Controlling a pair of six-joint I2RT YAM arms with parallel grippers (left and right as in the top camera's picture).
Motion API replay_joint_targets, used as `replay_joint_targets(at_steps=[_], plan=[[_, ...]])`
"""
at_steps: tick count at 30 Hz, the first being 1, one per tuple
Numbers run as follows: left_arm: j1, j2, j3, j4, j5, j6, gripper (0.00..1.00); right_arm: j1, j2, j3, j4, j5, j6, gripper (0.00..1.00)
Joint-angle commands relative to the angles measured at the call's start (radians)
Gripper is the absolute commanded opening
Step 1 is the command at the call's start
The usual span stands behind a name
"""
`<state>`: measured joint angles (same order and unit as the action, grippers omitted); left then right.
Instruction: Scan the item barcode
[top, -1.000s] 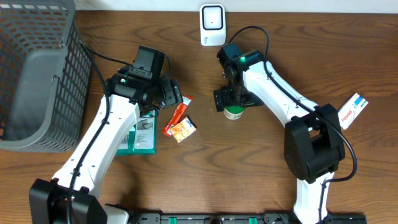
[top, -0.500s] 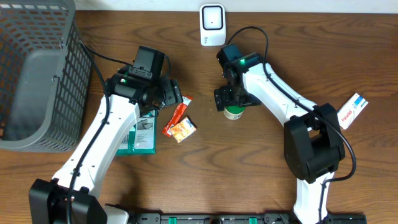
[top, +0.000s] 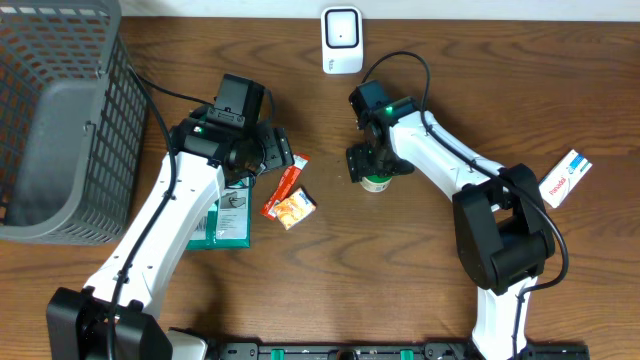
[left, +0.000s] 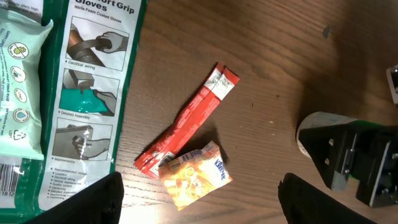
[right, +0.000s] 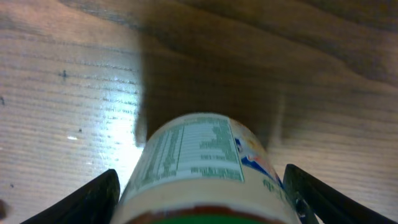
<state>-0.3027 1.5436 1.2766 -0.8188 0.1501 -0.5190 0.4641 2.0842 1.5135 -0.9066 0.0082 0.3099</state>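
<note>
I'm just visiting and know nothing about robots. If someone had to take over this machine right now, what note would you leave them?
Left gripper: open and empty, hovering above the red sachet and the tissue pack.
Right gripper: jaws stand either side of the small tub on the table; whether they grip it yet is unclear.
Scanner: white, at the table's far edge, beyond the tub.
Done: the right arm is positioned at the tub.
Left: secure the grip, lift the tub, and show its barcode to the scanner.
</note>
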Motion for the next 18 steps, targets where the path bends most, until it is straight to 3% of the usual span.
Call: replay_joint_targets(at_steps=[1, 9, 16, 18], plan=[[0.003, 0.005, -0.006, -0.004, -0.013, 0.010, 0.81, 0.002, -0.001, -0.028, 0.019, 0.010, -0.004, 0.78], [0.003, 0.005, -0.006, -0.003, -0.013, 0.010, 0.82, 0.002, -0.002, -0.015, -0.006, 0.015, -0.023, 0.61], [0.003, 0.005, -0.006, -0.003, -0.013, 0.010, 0.81, 0.000, -0.042, 0.187, -0.177, 0.017, -0.082, 0.30], [0.003, 0.005, -0.006, -0.004, -0.013, 0.010, 0.82, 0.001, -0.061, 0.285, -0.244, 0.017, -0.102, 0.13]])
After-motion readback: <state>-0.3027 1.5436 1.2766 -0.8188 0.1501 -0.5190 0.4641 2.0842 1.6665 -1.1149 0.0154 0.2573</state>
